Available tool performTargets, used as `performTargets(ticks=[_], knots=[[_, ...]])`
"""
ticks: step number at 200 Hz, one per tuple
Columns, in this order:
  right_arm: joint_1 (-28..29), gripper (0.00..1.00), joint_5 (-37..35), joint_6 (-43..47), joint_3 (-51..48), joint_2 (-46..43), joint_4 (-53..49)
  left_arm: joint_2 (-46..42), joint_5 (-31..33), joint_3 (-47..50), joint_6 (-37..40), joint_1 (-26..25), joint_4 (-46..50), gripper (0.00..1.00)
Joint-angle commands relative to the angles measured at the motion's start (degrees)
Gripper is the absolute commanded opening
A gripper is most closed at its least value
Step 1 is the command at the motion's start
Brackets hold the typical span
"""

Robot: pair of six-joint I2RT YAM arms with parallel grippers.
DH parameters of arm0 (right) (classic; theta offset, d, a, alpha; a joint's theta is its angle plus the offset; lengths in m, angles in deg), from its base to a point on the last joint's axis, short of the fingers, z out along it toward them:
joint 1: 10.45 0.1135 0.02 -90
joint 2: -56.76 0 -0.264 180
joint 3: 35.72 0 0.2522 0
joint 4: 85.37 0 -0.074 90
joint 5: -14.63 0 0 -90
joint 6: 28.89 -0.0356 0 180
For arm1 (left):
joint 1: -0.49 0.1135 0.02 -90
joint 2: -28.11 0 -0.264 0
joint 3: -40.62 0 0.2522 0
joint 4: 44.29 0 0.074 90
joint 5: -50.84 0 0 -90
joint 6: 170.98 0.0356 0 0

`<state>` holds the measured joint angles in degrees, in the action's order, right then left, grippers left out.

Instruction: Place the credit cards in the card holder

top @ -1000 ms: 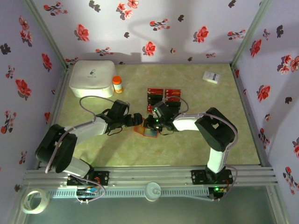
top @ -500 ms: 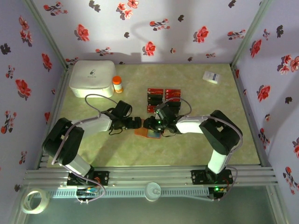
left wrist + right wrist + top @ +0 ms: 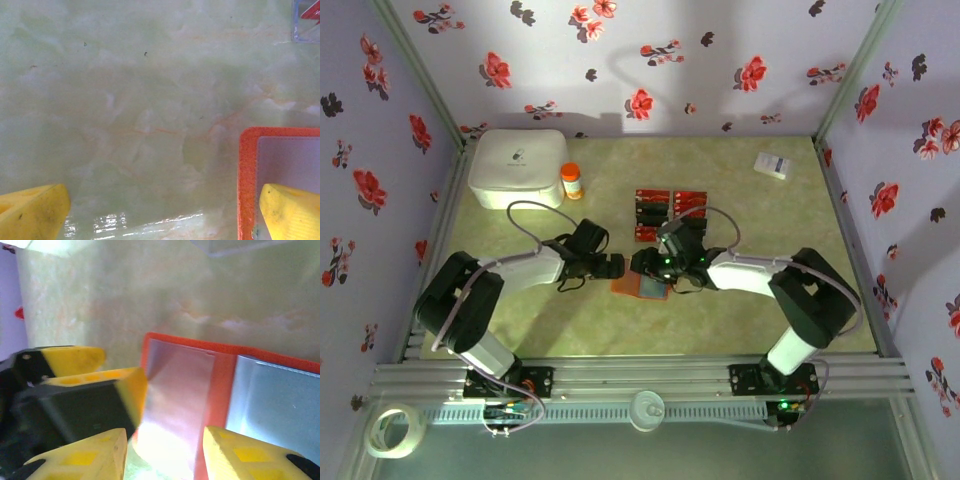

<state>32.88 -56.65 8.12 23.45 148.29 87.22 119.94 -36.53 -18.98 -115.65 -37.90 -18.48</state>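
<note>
Beneath right gripper, card holder half hidden — credit cards partly covered.

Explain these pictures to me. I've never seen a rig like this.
These are two robot arms bolted at the near edge of a table. The wide picture looks down from above and behind them. The two close-ups come from a camera on each wrist, so the yellow shapes at the bottom are that arm's own fingers.

On the table lie an open orange card holder, red and black cards just beyond it, a white box, an orange bottle and a white slip.

The left fingers stand wide apart, one of them over the holder's edge. The right fingers are apart too, just above the holder. Neither pair holds anything that I can see.
</note>
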Motion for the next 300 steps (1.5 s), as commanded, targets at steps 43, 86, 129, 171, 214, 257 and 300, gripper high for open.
performTargets(ticks=[43,86,129,171,214,257,300], knots=[[-6.8,0.45,-10.4,23.6,17.8,-2.5,-27.2,4.3,2.3,2.1,0.9,-1.2,4.4,1.0],[-7.2,0.45,-16.3,42.4,31.3,4.3,-41.3,4.5,2.6,2.4,0.4,-1.3,3.7,1.0],[-4.9,0.44,-20.5,53.3,37.1,10.9,-47.1,5.2,2.6,1.7,0.6,-1.5,4.0,1.0],[-1.6,0.43,-25.5,60.3,42.3,17.6,-49.6,5.6,2.6,1.3,0.7,-1.5,4.3,1.0],[-0.9,0.41,-28.4,64.1,48.1,22.4,-51.5,5.9,2.6,1.2,0.6,-1.6,4.2,1.0],[-0.9,0.4,-29.9,66.5,52.9,27.2,-53.6,6.3,2.5,1.0,0.7,-1.8,4.2,1.0],[-0.9,0.38,-31.4,67.8,54.5,30.1,-54.6,6.3,2.5,0.9,0.7,-1.8,4.4,1.0]])
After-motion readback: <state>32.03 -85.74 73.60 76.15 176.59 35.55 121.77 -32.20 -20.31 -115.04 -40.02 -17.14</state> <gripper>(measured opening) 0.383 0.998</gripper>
